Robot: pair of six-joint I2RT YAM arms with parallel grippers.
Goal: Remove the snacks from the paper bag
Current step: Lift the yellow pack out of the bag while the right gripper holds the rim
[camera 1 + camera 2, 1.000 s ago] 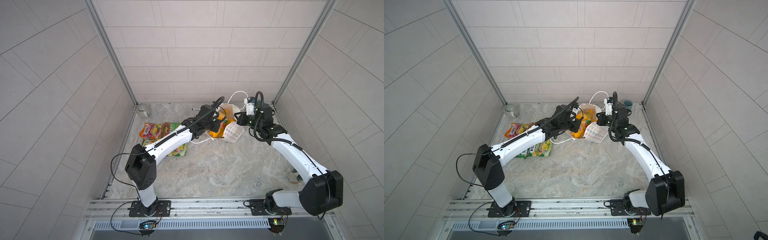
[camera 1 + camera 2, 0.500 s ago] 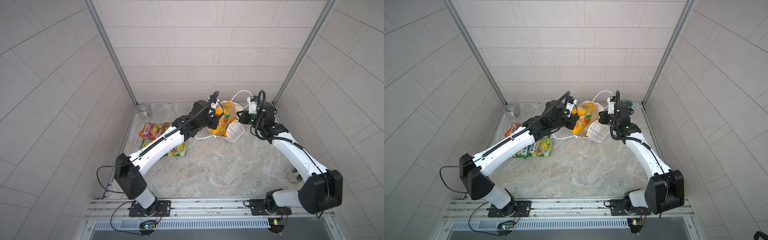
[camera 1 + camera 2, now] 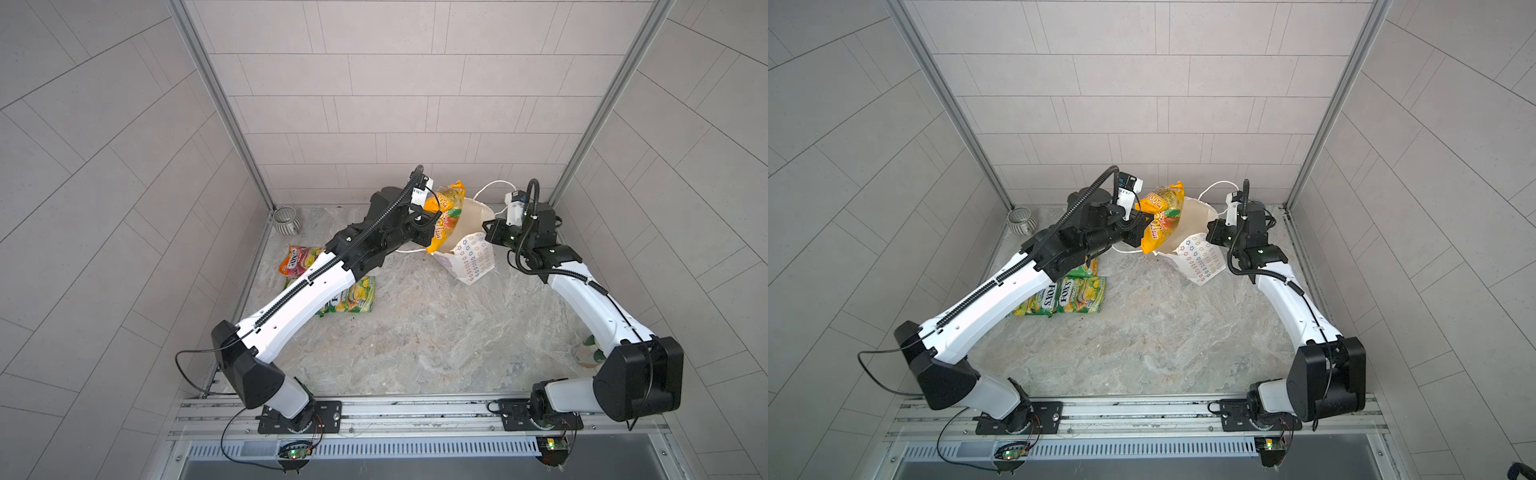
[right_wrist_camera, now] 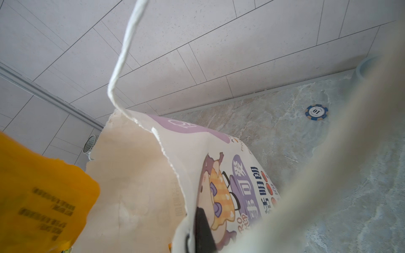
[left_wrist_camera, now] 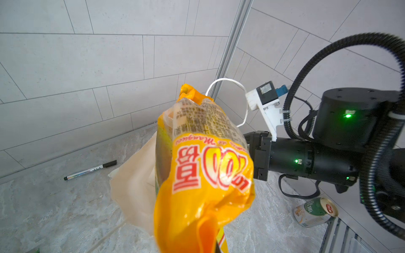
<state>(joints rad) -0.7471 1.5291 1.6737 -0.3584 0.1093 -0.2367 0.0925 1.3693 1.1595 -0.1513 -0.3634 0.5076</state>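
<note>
Yellow-orange packet in left jaws

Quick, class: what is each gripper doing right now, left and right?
Left gripper: closed, holding the yellow-orange snack packet.
Right gripper: closed, gripping the paper bag at its rim.

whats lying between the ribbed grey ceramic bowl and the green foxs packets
A flat orange-and-magenta glossy plastic snack packet lies between the ribbed grey ceramic bowl and the green glossy plastic packets, as seen in a top view.
</note>
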